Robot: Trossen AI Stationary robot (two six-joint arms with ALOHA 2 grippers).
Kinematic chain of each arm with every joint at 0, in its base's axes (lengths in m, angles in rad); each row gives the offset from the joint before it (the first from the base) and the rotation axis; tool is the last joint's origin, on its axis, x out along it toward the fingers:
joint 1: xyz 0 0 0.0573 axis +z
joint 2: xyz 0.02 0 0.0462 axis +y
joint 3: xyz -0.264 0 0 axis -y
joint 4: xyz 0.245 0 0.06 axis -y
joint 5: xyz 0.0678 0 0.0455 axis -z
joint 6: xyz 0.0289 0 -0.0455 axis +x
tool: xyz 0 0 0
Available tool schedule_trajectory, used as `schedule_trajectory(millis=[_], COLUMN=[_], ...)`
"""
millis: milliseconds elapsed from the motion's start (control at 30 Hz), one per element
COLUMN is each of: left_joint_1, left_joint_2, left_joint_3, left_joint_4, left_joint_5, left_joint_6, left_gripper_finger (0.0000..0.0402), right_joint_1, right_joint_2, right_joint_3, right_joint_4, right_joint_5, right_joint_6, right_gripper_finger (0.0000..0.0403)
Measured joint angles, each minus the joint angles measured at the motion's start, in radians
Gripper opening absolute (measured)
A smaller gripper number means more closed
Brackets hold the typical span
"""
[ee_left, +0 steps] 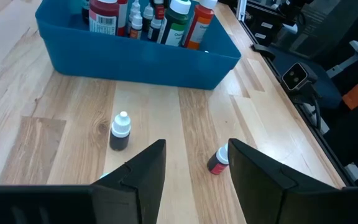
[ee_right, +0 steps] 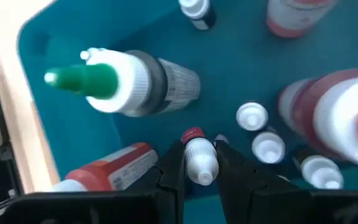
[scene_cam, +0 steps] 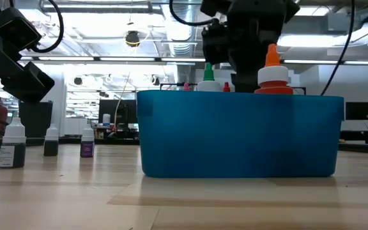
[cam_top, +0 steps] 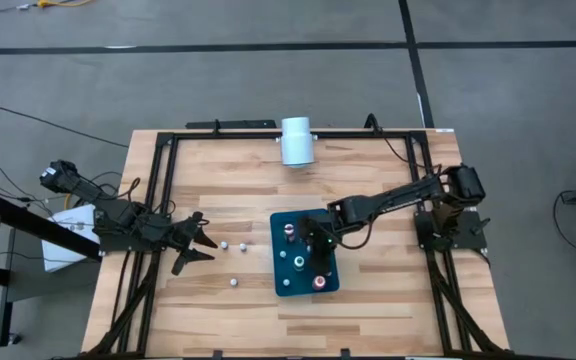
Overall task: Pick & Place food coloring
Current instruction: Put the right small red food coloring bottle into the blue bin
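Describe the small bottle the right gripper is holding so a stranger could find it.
Start at the blue tray on the wooden table. The right gripper reaches into it, shut on a small bottle. Like the small bottles beside it, it has a white cap, with red on its body below.

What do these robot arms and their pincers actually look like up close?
Both arms are dark, nearly black, built of slim jointed segments with black cables trailing along them. The left gripper ends in two flat, pointed fingers with angular, matte-black faces. The right gripper has the same dark, wedge-shaped fingers. No markings are visible on either.
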Motion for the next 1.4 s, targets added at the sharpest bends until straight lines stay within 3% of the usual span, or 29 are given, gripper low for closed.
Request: schedule_trajectory(millis=[333,900,1200,1400], left_joint_1=[0.000,0.000,0.000,0.000], left_joint_2=[0.000,0.000,0.000,0.000], left_joint_3=[0.000,0.000,0.000,0.000], left_joint_4=[0.000,0.000,0.000,0.000], left_joint_5=[0.000,-0.007,-0.008,-0.008], left_joint_6=[0.001,0.001,0.001,0.001], left_gripper_finger=[0.0165,0.0165,0.0165,0.0165], right_joint_1=[-0.010,-0.010,0.010,0.009], right_joint_2=[0.000,0.001,0.116,0.119], right_joint_3=[0.000,0.000,0.003,0.012], right_joint_4=[0.003,-0.003,0.013,0.040], right_joint_5=[0.002,0.094,0.071,0.068], right_joint_6=[-0.018,-0.025,-0.025,-0.022], right_gripper_finger=[0.0058,0.0062,0.0063,0.0064])
